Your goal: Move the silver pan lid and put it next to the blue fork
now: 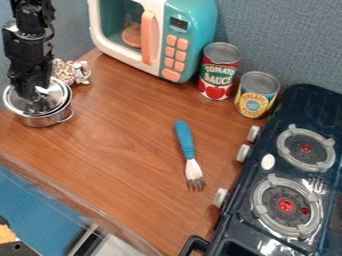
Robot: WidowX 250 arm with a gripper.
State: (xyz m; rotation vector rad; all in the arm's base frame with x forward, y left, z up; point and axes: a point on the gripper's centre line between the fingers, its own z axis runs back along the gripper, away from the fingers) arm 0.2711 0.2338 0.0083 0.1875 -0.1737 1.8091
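Seeing the counter [127,130] run between the pan [48,120] and the blue fork [186,145], I have the end effector [38,104] at the silver lid [59,94] atop the pan, open or closed I can't tell

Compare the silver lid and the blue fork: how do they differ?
The lid is round and broad; the fork is long and narrow. The lid is atop the pot, under the end effector, while the fork lies on the counter. The lid looks silver; the fork has a blue handle. Both show shiny metal.
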